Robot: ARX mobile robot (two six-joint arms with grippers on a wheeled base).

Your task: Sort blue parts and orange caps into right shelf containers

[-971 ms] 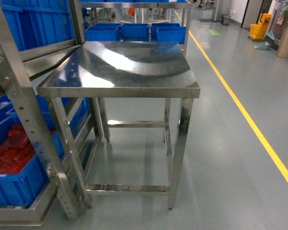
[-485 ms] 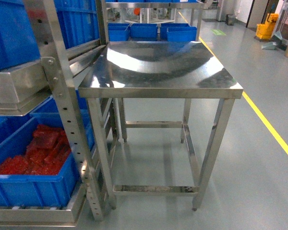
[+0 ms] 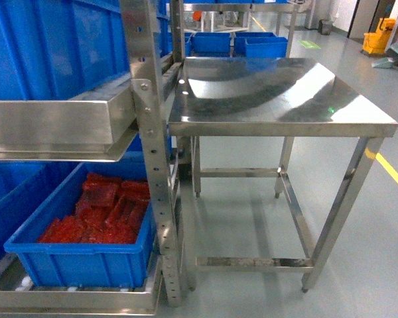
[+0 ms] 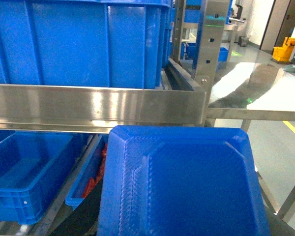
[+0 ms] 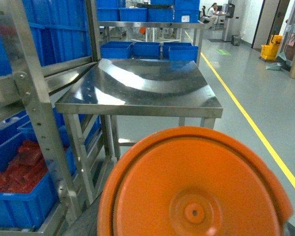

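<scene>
Up close, a blue part point(image 4: 182, 182) and orange cap point(image 5: 194, 184) hide both hands, grip unclear.

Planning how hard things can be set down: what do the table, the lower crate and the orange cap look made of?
Table: likely stainless steel, shiny, mirror-like reflections. Lower crate: apparently molded blue plastic, matte, thick rim. Orange cap: seemingly smooth, slightly glossy plastic.

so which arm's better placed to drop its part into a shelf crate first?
Probably left. Its blue part sits right at the shelf rail, crates just beyond. The right arm's orange cap faces the steel table, shelf off to its side.
</scene>
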